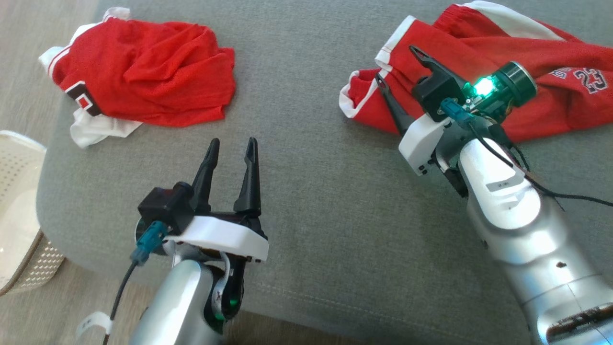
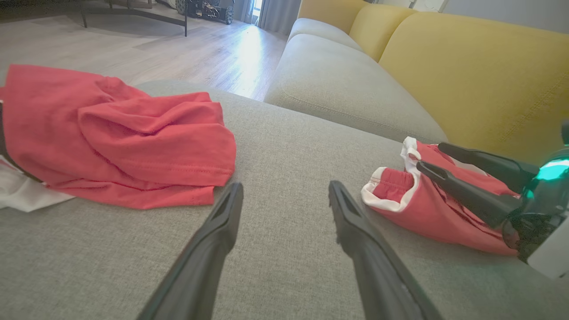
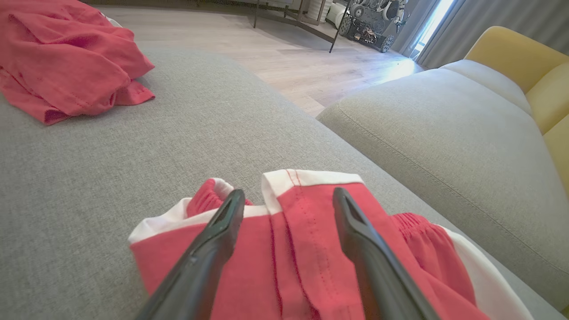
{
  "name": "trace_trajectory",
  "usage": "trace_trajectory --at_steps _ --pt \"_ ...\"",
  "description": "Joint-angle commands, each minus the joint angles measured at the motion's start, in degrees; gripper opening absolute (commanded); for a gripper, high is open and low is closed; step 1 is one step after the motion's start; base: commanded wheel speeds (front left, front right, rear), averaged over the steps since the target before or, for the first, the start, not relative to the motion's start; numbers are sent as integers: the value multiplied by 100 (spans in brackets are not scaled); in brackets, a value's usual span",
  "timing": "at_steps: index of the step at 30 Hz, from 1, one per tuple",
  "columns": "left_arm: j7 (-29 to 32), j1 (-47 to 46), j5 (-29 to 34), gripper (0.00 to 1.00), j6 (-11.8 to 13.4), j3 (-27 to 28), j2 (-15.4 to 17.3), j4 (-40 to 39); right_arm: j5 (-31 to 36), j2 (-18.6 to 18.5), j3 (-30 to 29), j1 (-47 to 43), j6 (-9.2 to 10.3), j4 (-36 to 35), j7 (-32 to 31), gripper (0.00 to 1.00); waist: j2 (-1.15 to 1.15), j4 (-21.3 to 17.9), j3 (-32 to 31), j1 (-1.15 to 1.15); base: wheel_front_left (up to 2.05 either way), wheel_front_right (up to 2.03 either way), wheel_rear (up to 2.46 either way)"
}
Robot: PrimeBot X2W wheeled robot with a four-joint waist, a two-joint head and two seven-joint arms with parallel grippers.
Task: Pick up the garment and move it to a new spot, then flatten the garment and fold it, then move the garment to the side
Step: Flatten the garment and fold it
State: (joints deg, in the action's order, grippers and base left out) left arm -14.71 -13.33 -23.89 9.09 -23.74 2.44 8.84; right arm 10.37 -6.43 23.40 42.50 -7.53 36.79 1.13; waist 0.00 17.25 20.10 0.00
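Red shorts (image 1: 541,67) with white trim and a "23" print lie crumpled at the far right of the grey cushion (image 1: 306,158). My right gripper (image 1: 397,64) is open over their white-edged left end; in the right wrist view its fingers (image 3: 213,249) straddle a fold of the shorts (image 3: 289,253), and whether they touch is unclear. A second red garment (image 1: 143,72), crumpled with white and black parts, lies at the far left. My left gripper (image 1: 232,142) stands open and holds nothing over bare cushion between the two garments, also seen as the left gripper (image 2: 285,186) from its wrist.
A white perforated basket (image 1: 19,211) stands on the floor off the cushion's left edge. Beyond the cushion are a grey sofa seat (image 2: 338,84), a yellow backrest (image 2: 466,75) and wooden floor (image 3: 289,66). The right gripper (image 2: 431,156) shows over the shorts (image 2: 422,213).
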Motion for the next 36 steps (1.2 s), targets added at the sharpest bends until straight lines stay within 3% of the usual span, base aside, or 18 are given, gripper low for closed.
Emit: trace_trajectory --at_steps 1,18,19,20,21,22,29,36 --pt "-29 -209 -60 100 33 122 44 -161 89 167 10 172 4 -99 76 100 0 41 13 0 0 0 0" --pt "-29 -180 -237 100 123 -58 44 -198 729 314 -640 312 4 436 377 100 0 262 32 0 0 0 0" --pt "-29 -173 -238 100 122 -56 44 -193 745 321 -670 311 4 446 400 96 0 261 29 0 0 0 0" --pt "-29 -168 -237 100 122 -54 44 -187 757 327 -703 308 4 456 419 43 0 258 26 0 0 0 0" --pt "-29 -164 -235 100 122 -52 43 -181 767 333 -736 303 4 471 424 15 0 254 22 0 0 0 0" --pt "-29 -161 -233 100 121 -51 43 -176 781 337 -754 296 4 486 431 0 0 249 20 0 0 0 0" --pt "-29 -158 -201 100 114 -15 43 -155 831 351 -907 294 4 504 603 0 0 138 -26 0 0 0 0" --pt "-29 -128 -69 100 68 169 43 -51 554 350 -1047 -39 4 114 935 0 0 -227 -234 0 0 0 0"
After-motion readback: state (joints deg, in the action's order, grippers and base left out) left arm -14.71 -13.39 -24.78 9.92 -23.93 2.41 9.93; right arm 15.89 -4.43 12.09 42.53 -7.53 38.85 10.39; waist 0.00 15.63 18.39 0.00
